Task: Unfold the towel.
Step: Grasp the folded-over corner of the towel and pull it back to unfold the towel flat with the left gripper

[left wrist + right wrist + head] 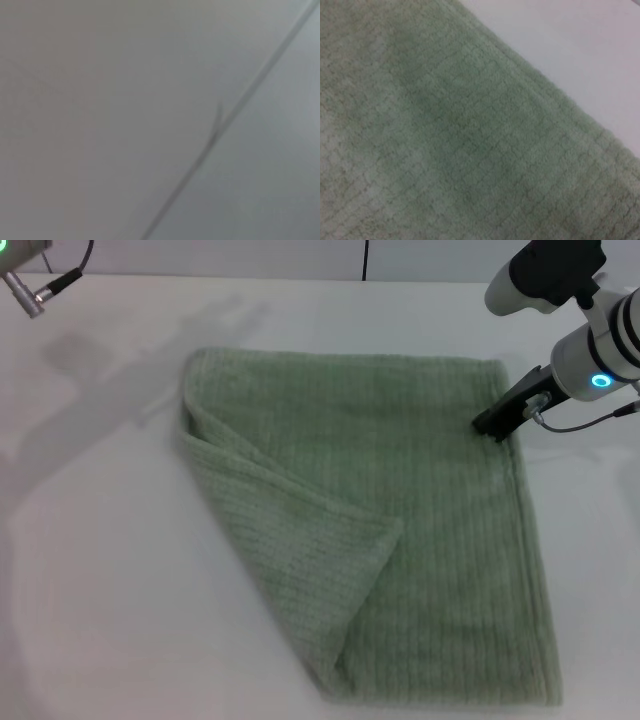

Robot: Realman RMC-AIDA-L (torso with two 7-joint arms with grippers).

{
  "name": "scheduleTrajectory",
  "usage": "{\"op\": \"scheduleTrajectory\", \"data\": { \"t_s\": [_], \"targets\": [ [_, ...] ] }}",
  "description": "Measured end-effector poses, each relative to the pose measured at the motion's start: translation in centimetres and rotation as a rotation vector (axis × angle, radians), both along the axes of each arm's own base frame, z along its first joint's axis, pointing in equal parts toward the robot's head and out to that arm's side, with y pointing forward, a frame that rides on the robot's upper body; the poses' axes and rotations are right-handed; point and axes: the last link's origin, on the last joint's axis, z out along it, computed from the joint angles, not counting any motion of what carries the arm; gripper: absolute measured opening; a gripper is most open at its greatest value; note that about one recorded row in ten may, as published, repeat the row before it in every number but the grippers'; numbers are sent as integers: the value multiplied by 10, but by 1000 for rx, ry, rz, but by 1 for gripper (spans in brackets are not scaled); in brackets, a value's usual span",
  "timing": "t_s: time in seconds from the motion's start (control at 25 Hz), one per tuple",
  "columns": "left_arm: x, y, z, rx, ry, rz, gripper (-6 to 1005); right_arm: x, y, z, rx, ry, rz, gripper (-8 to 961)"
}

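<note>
The towel (400, 510) lies on the white table (100, 570), filling the centre and right of the head view and reaching from the middle distance down to the near edge. It is pale sage green with fine ribbed stripes and a hemmed border. Its far edge and right edge lie flat and straight. The left portion is folded: a flap (290, 560) is turned over diagonally onto the main body, with its free corner pointing right near the towel's centre, and the fold runs from the far left corner down toward the near edge. The right gripper (497, 426) is at the towel's right edge, near the far right corner, with its dark fingertips down at the cloth (touching it or just above it; contact cannot be confirmed). Whether the fingers are parted or together cannot be determined, and no cloth is seen lifted. The right arm's white housing extends up and to the right from the gripper, with a thin cable looping beside it. The right wrist view shows the towel (450, 145) at close range with its hemmed edge running diagonally, and bare table (580, 55) beyond that edge. The left arm (25, 280) sits at the far left corner of the scene, well apart from the towel; its fingers are out of view. The left wrist view shows only a plain grey surface crossed by a thin seam.
</note>
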Motion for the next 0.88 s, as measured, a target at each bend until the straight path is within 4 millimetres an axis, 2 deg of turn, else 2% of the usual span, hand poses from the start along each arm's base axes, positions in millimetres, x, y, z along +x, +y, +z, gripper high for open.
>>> {"op": "scheduleTrajectory", "data": {
  "t_s": [0.16, 0.4, 0.56, 0.88],
  "targets": [
    [15, -9, 11, -84, 96, -73, 599, -1, 0, 0, -1, 2, 1, 2],
    [20, -17, 18, -165, 219, -100, 600, -2, 1, 0, -3, 0, 4, 2],
    [21, -22, 10, -255, 353, -121, 600, -3, 1, 0, -3, 0, 6, 2],
    [16, -32, -9, -377, 498, -159, 602, -4, 2, 0, -2, -2, 9, 2]
  ]
}}
